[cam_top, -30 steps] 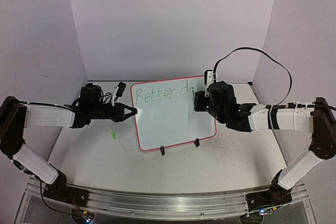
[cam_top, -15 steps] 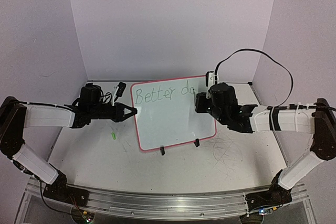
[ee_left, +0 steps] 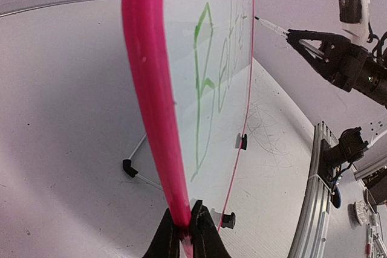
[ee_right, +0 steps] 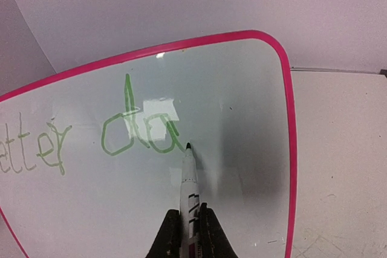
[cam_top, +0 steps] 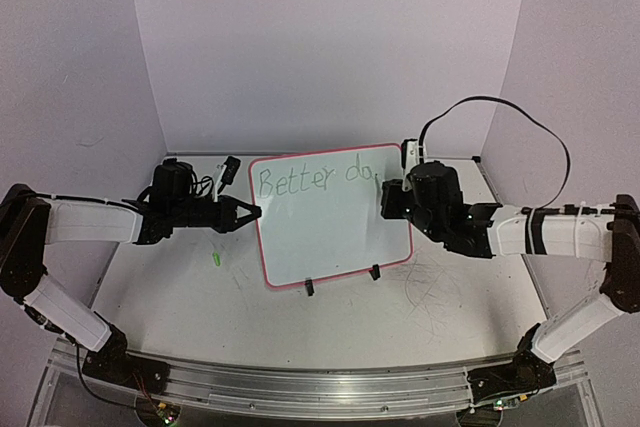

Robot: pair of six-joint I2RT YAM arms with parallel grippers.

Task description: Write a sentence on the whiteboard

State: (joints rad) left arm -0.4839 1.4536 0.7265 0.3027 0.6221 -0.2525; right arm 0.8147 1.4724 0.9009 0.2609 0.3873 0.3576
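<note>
**Second word in progress**

From above, the whiteboard (cam_top: pixel 335 237) is seen mid-table, its left rim clamped by the left gripper (cam_top: pixel 254 212). At the left wrist, that clamp is shown edge-on. At the right wrist, the marker (ee_right: pixel 189 179) is pinched in the right gripper (ee_right: pixel 188 226), tip at the "da" of the sentence (ee_right: pixel 142 134); a "y" is judged due next.

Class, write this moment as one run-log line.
left end effector: shut on whiteboard rim | right end effector: shut on marker, tip at last stroke | sentence: "Better da", unfinished
</note>
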